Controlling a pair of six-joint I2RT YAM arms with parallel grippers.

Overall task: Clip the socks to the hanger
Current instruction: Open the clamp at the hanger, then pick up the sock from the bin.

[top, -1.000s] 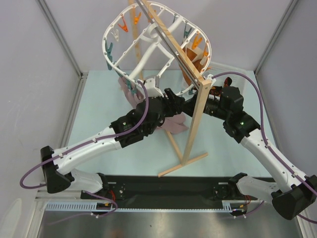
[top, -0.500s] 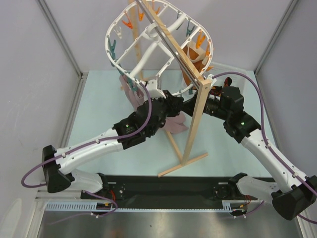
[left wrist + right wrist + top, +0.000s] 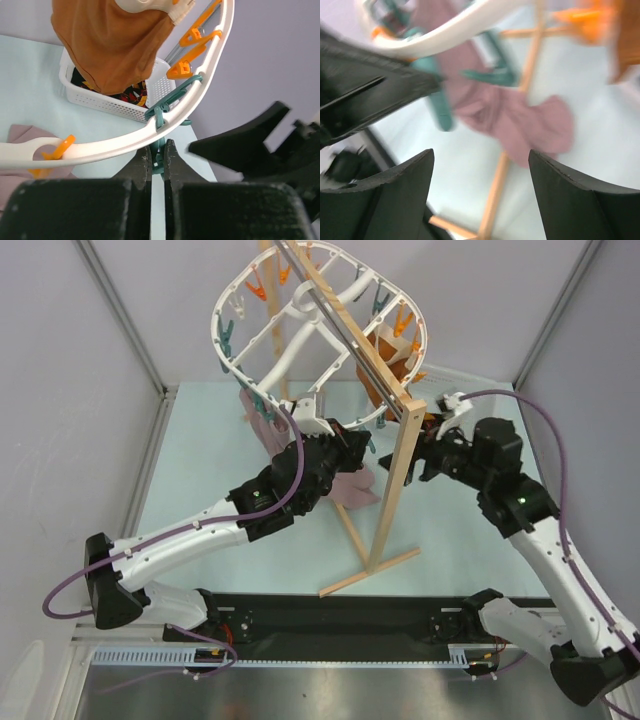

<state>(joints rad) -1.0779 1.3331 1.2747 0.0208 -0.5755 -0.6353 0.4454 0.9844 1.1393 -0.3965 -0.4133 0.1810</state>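
Between the pressed-together fingers of the left gripper (image 3: 158, 165) sits a teal clip (image 3: 159, 119) on the rim of the hanger (image 3: 115, 145), while the socks (image 3: 131, 93) lie beyond in a basket (image 3: 95, 102) and the right gripper (image 3: 479, 160) gapes empty, so the clip may slip free if the hanging frame swings.

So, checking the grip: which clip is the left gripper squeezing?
The teal clip hanging below the hanger's white rim, between the left gripper's shut fingers; the orange clips hang untouched.
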